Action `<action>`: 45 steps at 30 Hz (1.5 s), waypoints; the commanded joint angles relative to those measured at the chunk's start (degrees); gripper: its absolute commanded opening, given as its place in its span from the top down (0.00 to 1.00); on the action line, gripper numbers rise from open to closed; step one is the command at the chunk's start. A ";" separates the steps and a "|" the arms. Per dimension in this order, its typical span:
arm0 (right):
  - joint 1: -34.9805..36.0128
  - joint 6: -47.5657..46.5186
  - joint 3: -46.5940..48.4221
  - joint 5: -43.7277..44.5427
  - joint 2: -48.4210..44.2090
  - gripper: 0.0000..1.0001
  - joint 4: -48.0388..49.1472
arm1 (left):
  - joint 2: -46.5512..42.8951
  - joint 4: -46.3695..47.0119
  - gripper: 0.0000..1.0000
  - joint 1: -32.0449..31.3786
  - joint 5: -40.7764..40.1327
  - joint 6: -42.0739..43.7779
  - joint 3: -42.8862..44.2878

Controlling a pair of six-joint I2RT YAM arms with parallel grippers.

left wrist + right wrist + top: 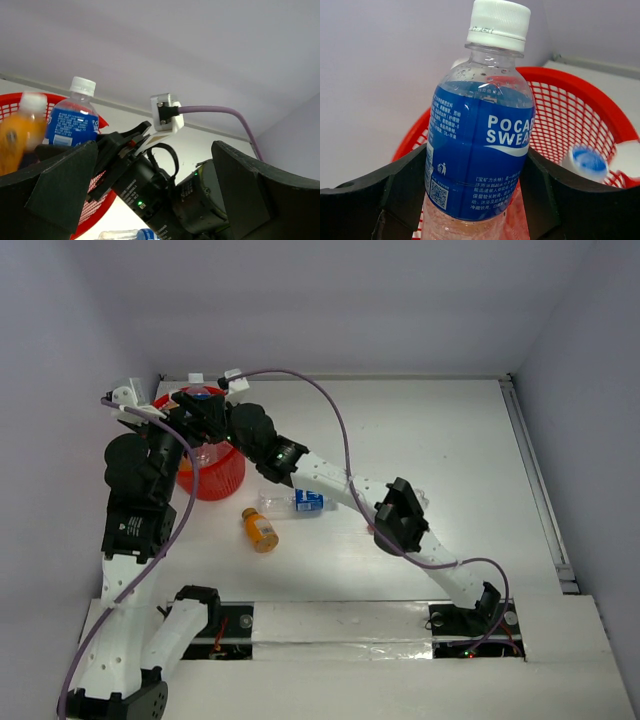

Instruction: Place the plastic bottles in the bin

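Clear plastic bottle with a blue printed label and white screw cap (480, 145): clamped upright around the label by the right gripper (475, 187), jaws drawn in against either side of the body. Hangs over the mouth of the round red plastic mesh bin (570, 85) at the table's far left corner, presumably to fall straight in on release rather than catch the rim. Cap screwed on, droplets clinging inside the shoulder, label smooth and legible. Fill level hard to judge. Probably light, and stiff enough to take the squeeze without denting.

Already inside the bin: a bottle with a blue cap (587, 162) lying against the mesh. From the left wrist, a blurred orange-filled bottle with a white cap (17, 132) at the bin's opening. Cannot tell whether dropping or resting.

Left gripper (155, 150) spread wide, holding nothing, poised just beside the bin and facing the right arm, likely parked clear of the drop.

Left lying on the white table (430, 440), near the bin's base: a clear blue-labelled bottle (295, 502) on its side, and just beside it a small orange-filled bottle (260, 530), also lying down. Judging by that, task partly done, with at least two to fetch.
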 commanded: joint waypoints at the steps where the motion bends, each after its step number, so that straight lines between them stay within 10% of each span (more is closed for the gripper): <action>1: 0.24 -0.03 -1.30 -0.15 -1.54 0.38 0.82 | -0.37 3.06 0.03 0.34 1.22 -0.58 -0.97; 6: 0.24 -1.34 0.44 0.20 -1.54 0.32 1.70 | -1.07 2.97 0.03 0.34 -0.27 -0.40 -1.50; 12: 0.24 -1.79 -7.36 -0.85 -6.53 0.01 3.90 | -0.28 2.26 0.03 0.34 -0.10 -0.31 -0.18; 19: -0.28 -4.69 -14.55 -1.29 -16.99 0.00 4.25 | -0.46 1.65 0.07 0.34 2.54 -1.11 0.61; 24: -0.99 -4.08 -27.57 -0.85 -28.77 0.03 9.70 | -0.02 0.42 0.31 0.34 7.19 -1.19 1.57; 26: -1.77 -3.37 -34.22 -0.85 -35.07 0.16 10.31 | 0.59 0.33 0.52 0.34 10.97 -1.28 1.49; 28: -2.49 -1.80 -40.04 -0.85 -39.92 0.58 11.89 | 2.00 -0.11 0.76 -0.18 13.60 -1.37 0.44; 31: -4.41 -0.91 -53.48 -0.77 -50.73 0.95 12.25 | 3.76 -0.81 0.90 -4.46 12.31 -1.98 -2.28; 45: -5.03 16.11 -105.01 15.74 -103.90 1.00 -14.17 | 21.84 7.34 1.00 -33.38 -3.79 -1.36 -12.31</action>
